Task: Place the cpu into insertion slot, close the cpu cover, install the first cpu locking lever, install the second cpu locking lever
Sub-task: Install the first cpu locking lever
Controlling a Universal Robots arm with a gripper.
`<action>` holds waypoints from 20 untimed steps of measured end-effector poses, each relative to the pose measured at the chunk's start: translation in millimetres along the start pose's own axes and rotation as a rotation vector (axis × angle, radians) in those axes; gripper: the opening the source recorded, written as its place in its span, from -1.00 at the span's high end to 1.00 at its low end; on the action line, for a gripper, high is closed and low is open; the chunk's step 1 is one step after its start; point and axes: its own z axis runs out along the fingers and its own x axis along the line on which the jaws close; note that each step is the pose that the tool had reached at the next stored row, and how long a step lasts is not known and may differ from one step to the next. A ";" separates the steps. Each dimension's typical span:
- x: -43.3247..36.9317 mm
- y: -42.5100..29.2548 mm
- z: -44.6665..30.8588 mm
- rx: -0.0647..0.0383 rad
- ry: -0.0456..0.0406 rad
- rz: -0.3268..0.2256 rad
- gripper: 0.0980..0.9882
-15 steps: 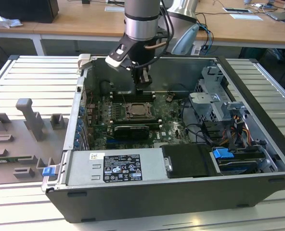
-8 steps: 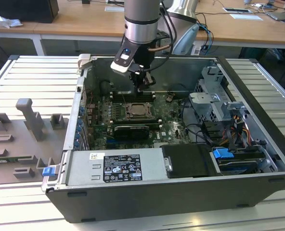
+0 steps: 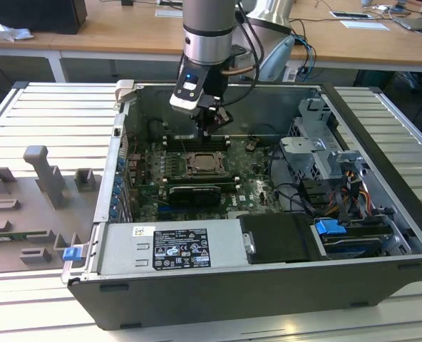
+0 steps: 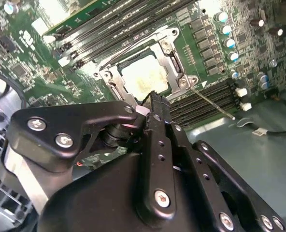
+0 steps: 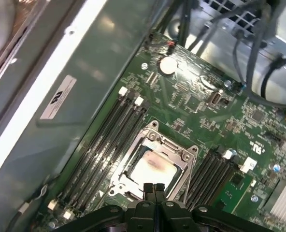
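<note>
Ribbed table (image 3: 40, 107) carrying an open computer case (image 3: 218, 306). We see the pincer (image 5: 153, 187), pinched narrow and empty, above the cpu (image 5: 150, 166), seated beneath the cpu cover (image 5: 185, 162); pressing squarely should keep the frame flat.

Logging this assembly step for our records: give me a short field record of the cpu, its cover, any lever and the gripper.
cpu: flat under the cpu cover, silvery top showing through the window
cpu cover: down, framing the cpu
lever: one thin rod juts out past a cover corner; latched or not, cannot tell
gripper: shut, empty, tips by the cover's edge; contact unclear
setting: green motherboard inside an open computer case
</note>
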 end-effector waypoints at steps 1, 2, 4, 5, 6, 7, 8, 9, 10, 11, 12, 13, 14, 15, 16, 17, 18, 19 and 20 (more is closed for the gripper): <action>0.0 0.0 0.0 0.000 0.0004 -0.021 0.98; 0.0 0.0 0.0 -0.001 0.0010 -0.042 0.98; 0.0 0.0 0.0 -0.001 0.0013 -0.059 0.98; 0.0 0.0 0.0 -0.001 0.0016 -0.068 0.98; 0.0 0.0 0.0 -0.001 0.0017 -0.075 0.98; 0.0 0.0 0.0 -0.001 0.0020 -0.084 0.98; 0.0 0.0 0.0 -0.001 0.0021 -0.090 0.98; 0.0 0.0 0.0 -0.002 0.0025 -0.111 0.98; 0.0 0.0 0.0 -0.002 0.0028 -0.121 0.98; 0.0 0.0 0.0 -0.002 0.0029 -0.128 0.98; 0.0 0.0 0.0 -0.002 0.0031 -0.135 0.98; 0.0 0.0 0.0 -0.002 0.0032 -0.141 0.98; 0.0 0.0 0.0 -0.002 0.0034 -0.147 0.98; 0.0 0.0 0.0 -0.002 0.0035 -0.154 0.98; 0.0 0.0 0.0 -0.003 0.0037 -0.161 0.98; 0.0 0.0 0.0 -0.003 0.0039 -0.170 0.98; 0.0 0.0 0.0 -0.003 0.0040 -0.176 0.98; 0.0 0.0 0.0 -0.003 0.0045 -0.197 0.98; 0.0 0.0 0.0 -0.003 0.0047 -0.210 0.98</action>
